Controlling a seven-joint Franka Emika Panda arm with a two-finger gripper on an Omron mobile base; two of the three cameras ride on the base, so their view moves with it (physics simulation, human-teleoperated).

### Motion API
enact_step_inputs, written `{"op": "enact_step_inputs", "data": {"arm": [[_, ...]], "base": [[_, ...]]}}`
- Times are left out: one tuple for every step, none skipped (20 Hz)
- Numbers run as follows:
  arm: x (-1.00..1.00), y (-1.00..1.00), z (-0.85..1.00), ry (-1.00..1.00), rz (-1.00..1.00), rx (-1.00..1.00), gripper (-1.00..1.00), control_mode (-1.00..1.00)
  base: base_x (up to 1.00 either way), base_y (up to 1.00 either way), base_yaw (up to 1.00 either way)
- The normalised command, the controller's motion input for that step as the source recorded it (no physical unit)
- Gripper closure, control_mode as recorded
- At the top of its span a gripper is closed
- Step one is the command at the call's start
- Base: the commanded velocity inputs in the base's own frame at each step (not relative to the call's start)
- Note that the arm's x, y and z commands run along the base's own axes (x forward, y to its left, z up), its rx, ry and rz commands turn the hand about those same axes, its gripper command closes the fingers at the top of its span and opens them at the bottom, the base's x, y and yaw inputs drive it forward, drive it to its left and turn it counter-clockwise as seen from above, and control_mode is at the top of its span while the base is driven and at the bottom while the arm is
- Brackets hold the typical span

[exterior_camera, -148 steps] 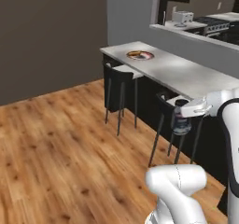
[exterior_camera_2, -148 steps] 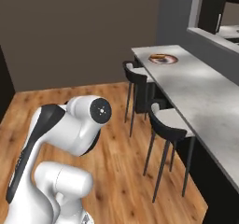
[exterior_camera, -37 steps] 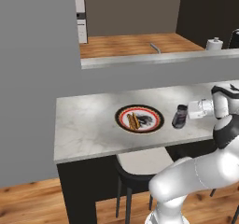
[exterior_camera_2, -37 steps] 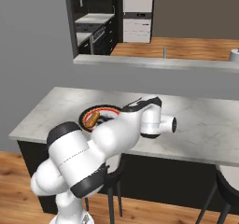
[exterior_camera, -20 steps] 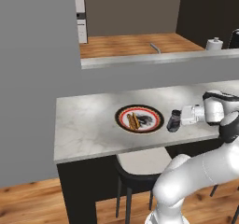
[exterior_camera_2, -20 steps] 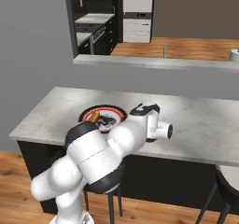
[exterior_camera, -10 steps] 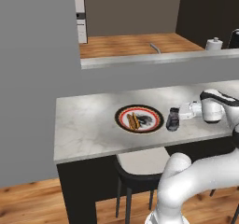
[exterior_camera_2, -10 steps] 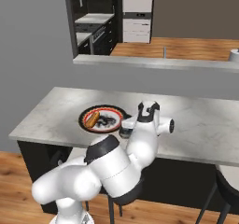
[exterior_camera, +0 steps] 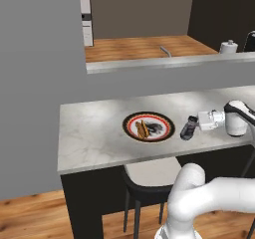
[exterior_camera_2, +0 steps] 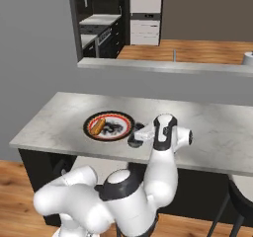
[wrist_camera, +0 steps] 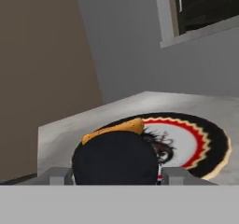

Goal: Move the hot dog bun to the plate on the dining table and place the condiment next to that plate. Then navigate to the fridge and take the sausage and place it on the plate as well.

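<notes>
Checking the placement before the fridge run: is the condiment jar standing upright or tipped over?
Tilted. In the left base view the condiment jar leans on the dining table beside the plate, lid toward the gripper.

Arm reaching level, fingers (exterior_camera: pixel 195 125) parted (wrist horizontal)

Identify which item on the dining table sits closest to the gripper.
The condiment: this dark-lidded jar leans right at the gripper, beside the plate; the hot dog bun lies farther off.

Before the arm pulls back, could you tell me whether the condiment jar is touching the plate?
Apart: the left base view shows bare marble between the condiment jar and the plate.
</notes>
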Motion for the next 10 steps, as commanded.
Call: {"op": "enact_step_inputs", "data": {"arm": [[-0.58, 0.00, 0.00, -0.13, 0.00, 0.00, -1.00, -1.00], [-0.42, 0.00, 0.00, -0.13, 0.00, 0.00, -1.00, -1.00], [-0.34, 0.00, 0.00, -0.14, 0.00, 0.00, -1.00, -1.00], [-0.16, 0.00, 0.00, -0.12, 0.00, 0.00, -1.00, -1.00], [-0.05, 0.00, 0.00, -0.12, 0.00, 0.00, -1.00, -1.00], [0.00, 0.00, 0.00, -0.12, 0.00, 0.00, -1.00, -1.00], [0.00, 0.00, 0.01, -0.11, 0.00, 0.00, -1.00, -1.00], [0.00, 0.06, 0.07, -0.13, 0.00, 0.00, -1.00, -1.00], [0.00, 0.06, 0.08, -0.13, 0.00, 0.00, -1.00, -1.00], [0.07, 0.04, 0.09, -0.12, 0.00, 0.00, -1.00, -1.00]], "base": [[0.00, 0.00, 0.00], [0.00, 0.00, 0.00], [0.00, 0.00, 0.00], [0.00, 0.00, 0.00], [0.00, 0.00, 0.00], [0.00, 0.00, 0.00], [0.00, 0.00, 0.00], [0.00, 0.00, 0.00], [0.00, 0.00, 0.00], [0.00, 0.00, 0.00]]}}
